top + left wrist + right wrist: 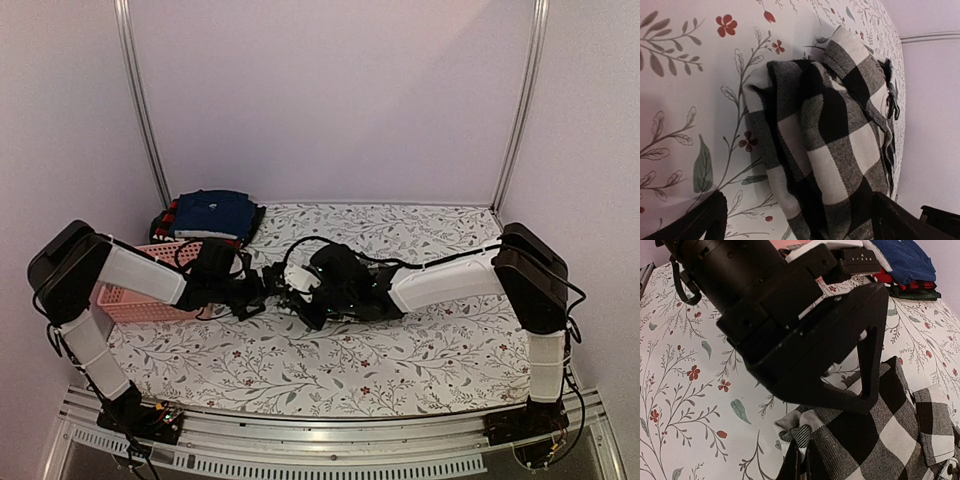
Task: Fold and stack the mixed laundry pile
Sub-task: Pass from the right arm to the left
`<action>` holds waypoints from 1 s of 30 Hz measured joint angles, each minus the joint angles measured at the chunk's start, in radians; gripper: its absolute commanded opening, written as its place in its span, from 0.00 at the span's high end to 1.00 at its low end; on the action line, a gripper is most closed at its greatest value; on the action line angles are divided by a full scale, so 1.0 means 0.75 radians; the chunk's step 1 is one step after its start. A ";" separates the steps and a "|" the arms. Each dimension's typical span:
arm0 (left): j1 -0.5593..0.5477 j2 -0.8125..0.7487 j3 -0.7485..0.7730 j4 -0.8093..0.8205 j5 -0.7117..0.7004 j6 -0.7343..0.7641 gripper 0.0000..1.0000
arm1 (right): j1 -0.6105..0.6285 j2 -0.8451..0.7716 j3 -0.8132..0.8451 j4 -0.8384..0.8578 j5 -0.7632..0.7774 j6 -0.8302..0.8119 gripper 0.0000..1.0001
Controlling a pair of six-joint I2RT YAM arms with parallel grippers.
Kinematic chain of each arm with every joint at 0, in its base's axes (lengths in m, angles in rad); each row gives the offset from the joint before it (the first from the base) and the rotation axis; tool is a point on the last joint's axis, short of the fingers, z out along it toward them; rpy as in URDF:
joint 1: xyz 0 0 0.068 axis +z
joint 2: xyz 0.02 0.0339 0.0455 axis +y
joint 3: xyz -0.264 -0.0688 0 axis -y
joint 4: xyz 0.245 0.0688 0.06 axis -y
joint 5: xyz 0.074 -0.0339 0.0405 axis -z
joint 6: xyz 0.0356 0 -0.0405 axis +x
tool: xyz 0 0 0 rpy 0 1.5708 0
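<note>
The black-and-white checked shirt (840, 130) lies bunched in the middle of the table, under both grippers (340, 290). My left gripper (800, 227) is open, with its fingers (705, 220) spread wide on either side of the shirt's near end. My right gripper (804, 465) is shut on a small fold at the checked shirt's corner (810, 427), down at the cloth. The left gripper's black body (790, 335) hangs close over it. A folded stack (210, 214) stands at the back left, with a navy blue garment (905, 260) on top and red-and-black plaid under it.
A pink slotted basket (140, 295) sits at the left, partly under my left arm. The floral tablecloth (400, 370) covers the table. Metal frame posts (140, 100) rise at the back corners against the walls.
</note>
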 measured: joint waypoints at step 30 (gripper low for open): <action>-0.024 0.250 0.659 -0.371 -0.010 0.469 1.00 | -0.016 -0.242 -0.306 0.136 -0.057 0.055 0.38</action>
